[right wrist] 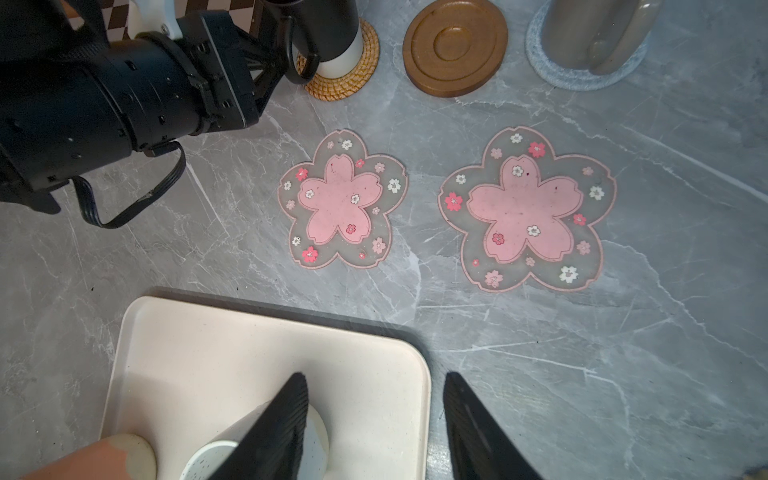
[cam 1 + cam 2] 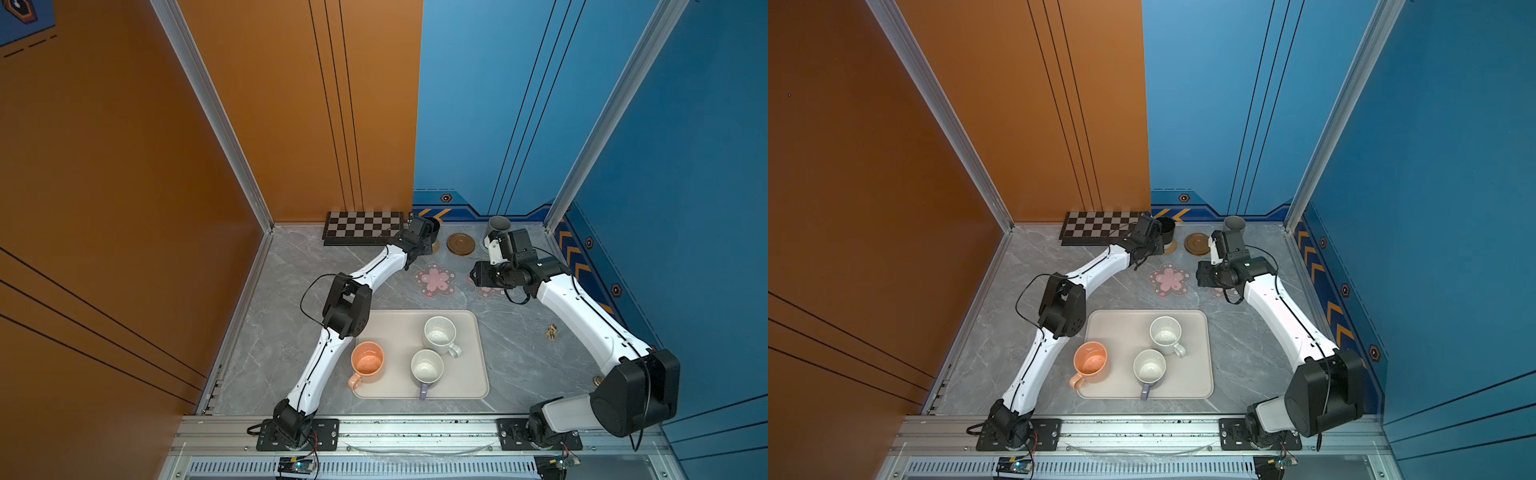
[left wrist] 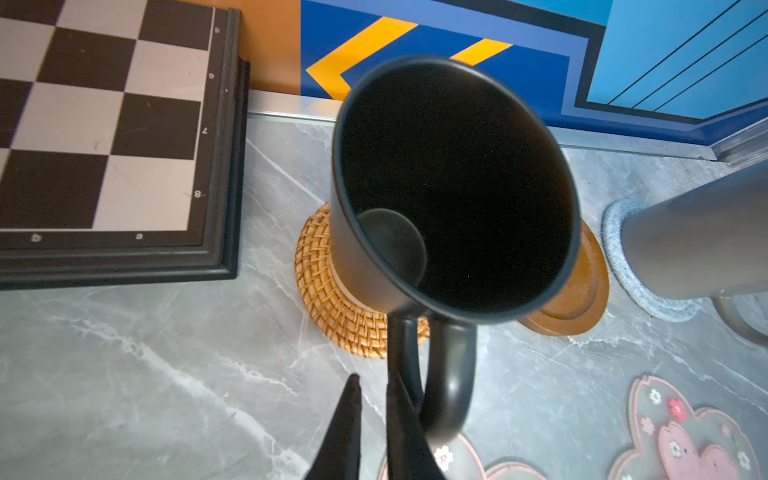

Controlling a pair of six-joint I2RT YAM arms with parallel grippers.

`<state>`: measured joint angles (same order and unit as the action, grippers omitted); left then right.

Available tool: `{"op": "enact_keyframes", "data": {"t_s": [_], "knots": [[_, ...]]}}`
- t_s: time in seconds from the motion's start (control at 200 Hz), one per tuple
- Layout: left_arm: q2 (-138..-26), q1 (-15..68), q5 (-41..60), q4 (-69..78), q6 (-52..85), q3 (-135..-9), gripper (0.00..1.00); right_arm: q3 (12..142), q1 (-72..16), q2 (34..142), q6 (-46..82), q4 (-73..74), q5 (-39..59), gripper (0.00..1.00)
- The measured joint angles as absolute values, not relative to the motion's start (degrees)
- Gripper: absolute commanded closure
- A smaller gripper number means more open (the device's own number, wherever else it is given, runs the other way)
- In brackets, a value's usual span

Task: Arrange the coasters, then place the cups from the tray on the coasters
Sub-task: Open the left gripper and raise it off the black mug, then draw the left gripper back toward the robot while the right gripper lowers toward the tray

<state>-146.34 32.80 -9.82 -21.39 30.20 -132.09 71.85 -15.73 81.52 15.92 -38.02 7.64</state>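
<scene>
Chessboard lies at 11 o'clock against the far wall. Just right of it, the left gripper is at the handle of the black mug. The mug's base sits off-centre on the rattan coaster, and its handle points to 7 o'clock, back along the arm.

Next in the far row, the wooden coaster is bare. At 1 o'clock the grey mug stands on the grey-blue coaster. Nearer, the left blossom coaster and right blossom coaster lie side by side, both bare.

The tray at 6 o'clock holds the peach mug, lavender mug and speckled mug.

The right gripper hangs empty, jaws apart, over the tray's far right corner. The speckled mug lies close below it toward 7 o'clock, with its handle turned to about 4 o'clock, toward the right arm's side. The right arm is the nearer one and free, so that mug looks like its next pick. The bare coasters then lie toward 12 o'clock from the mug.
</scene>
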Motion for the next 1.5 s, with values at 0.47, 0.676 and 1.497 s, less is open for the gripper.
{"op": "enact_keyframes", "data": {"t_s": [0.47,0.676,1.497], "knots": [[-137.25,32.91,-14.15,-21.21,29.32,-115.04,0.70,70.61,-15.90,79.68,15.92,-38.13,7.66,0.45],[-118.93,32.69,-20.40,-22.02,25.80,-101.69,0.68,69.36,-17.52,77.06,15.94,-38.33,7.68,0.44],[-78.15,39.72,-27.68,-33.69,25.32,-72.49,0.62,58.06,-59.70,53.89,38.11,-48.03,-13.21,0.44]]}}
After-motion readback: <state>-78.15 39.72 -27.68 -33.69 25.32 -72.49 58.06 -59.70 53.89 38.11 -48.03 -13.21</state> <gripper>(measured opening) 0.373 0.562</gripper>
